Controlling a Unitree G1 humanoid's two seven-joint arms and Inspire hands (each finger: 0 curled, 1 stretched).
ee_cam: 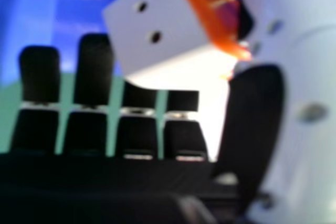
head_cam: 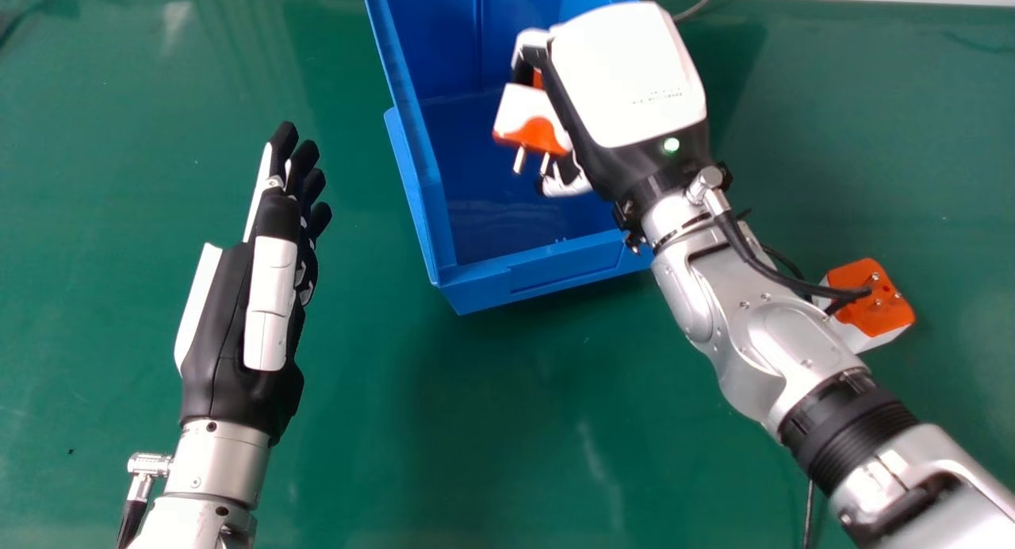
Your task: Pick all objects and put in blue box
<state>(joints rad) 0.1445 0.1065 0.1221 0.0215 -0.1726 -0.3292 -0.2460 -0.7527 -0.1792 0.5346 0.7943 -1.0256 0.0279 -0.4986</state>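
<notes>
Right robot hand (head_cam: 626,77) gripping a white and orange plug adapter (head_cam: 530,125) between thumb and fingers, over the open blue box (head_cam: 531,275) on a green table (head_cam: 476,422), second plug adapter (head_cam: 876,307) on the table, partly behind the right arm, left robot hand (head_cam: 238,319) straight-fingered beside the box.

"Saw what underneath?"
"Saw a green table (head_cam: 357,414)."
"Found what on it?"
"Found 1 blue box (head_cam: 523,283), 1 orange-and-white plug adapter (head_cam: 879,307) to its right, 1 dark cable (head_cam: 702,5) beyond."
</notes>
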